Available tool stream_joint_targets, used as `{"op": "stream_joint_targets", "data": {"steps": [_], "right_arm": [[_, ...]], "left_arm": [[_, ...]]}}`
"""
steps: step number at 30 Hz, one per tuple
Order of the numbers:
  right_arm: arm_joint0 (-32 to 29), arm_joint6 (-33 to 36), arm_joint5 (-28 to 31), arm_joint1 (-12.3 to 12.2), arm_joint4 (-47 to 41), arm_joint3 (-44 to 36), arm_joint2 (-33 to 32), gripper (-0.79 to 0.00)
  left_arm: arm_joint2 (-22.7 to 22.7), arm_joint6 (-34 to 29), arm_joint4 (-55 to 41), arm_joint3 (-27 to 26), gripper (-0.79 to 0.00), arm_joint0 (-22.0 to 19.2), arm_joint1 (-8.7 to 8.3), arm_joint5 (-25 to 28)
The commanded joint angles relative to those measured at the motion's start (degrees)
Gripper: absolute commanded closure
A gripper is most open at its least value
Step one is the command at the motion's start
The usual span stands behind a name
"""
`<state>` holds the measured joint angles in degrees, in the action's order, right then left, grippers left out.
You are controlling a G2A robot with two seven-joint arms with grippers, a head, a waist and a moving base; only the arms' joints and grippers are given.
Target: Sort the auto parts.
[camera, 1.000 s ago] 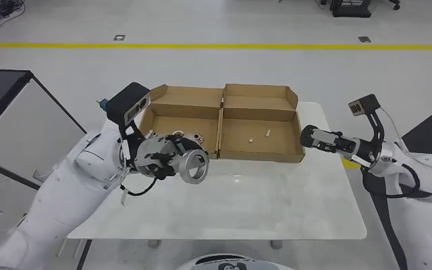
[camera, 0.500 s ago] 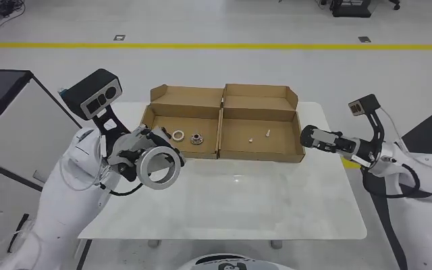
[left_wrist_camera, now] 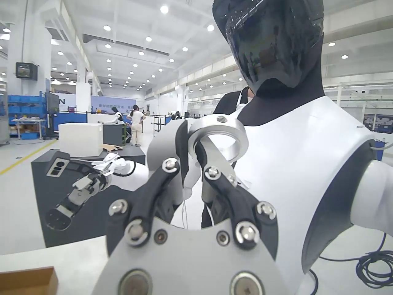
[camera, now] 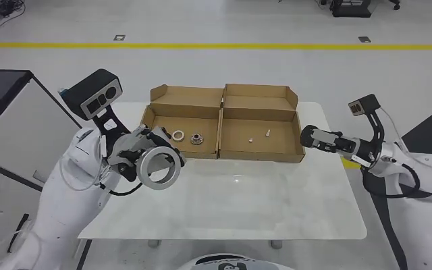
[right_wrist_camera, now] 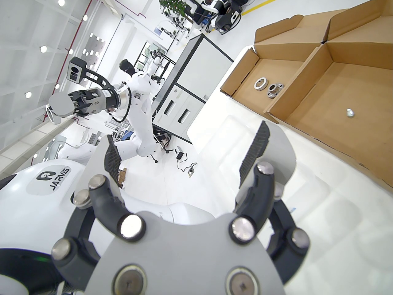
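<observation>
Now that the left pincer [left_wrist_camera: 190,142] has drawn back from the box [camera: 158,125], clamped on the ring [left_wrist_camera: 241,141], sorting that ring looks unfinished; the right pincer [right_wrist_camera: 184,148] gapes empty.

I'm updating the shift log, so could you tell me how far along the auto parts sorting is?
Done: a small ring and a flanged part lie in the left box; two small fasteners lie in the right box. In hand: the left gripper is shut on a large metal ring, held above the table. Left: placing that ring; the right gripper is open and empty.
</observation>
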<state>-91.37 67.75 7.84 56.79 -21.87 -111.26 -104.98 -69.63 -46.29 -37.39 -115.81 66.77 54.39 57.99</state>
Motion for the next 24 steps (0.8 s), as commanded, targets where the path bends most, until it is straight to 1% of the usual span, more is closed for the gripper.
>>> {"op": "stream_joint_targets", "data": {"steps": [1,2,3,6,13,18,24], "right_arm": [[0.0,0.0,0.0,0.0,0.0,0.0,0.0,-0.785],[0.0,0.0,0.0,0.0,0.0,0.0,0.0,-0.785],[0.0,0.0,0.0,0.0,0.0,0.0,0.0,-0.785],[0.0,0.0,0.0,0.0,0.0,0.0,0.0,-0.785],[0.0,0.0,0.0,0.0,0.0,0.0,0.0,-0.785],[0.0,0.0,0.0,0.0,0.0,0.0,0.0,-0.785],[0.0,0.0,0.0,0.0,0.0,0.0,0.0,-0.785]], "left_arm": [[0.0,2.6,-1.2,-0.7,0.000,0.5,0.17,-1.2],[0.3,5.2,-3.6,-1.5,0.000,1.0,0.38,-1.4],[0.3,6.2,-4.5,-1.8,0.000,1.1,0.50,-1.3],[0.7,7.5,-7.8,-2.2,0.000,1.5,0.80,-0.9],[1.5,5.9,-15.9,-2.7,0.000,1.3,1.33,-0.3],[0.8,4.9,-19.9,-2.6,0.000,1.5,1.69,-0.5],[-1.5,0.6,-17.1,-1.1,0.000,1.8,1.76,-2.3]]}}
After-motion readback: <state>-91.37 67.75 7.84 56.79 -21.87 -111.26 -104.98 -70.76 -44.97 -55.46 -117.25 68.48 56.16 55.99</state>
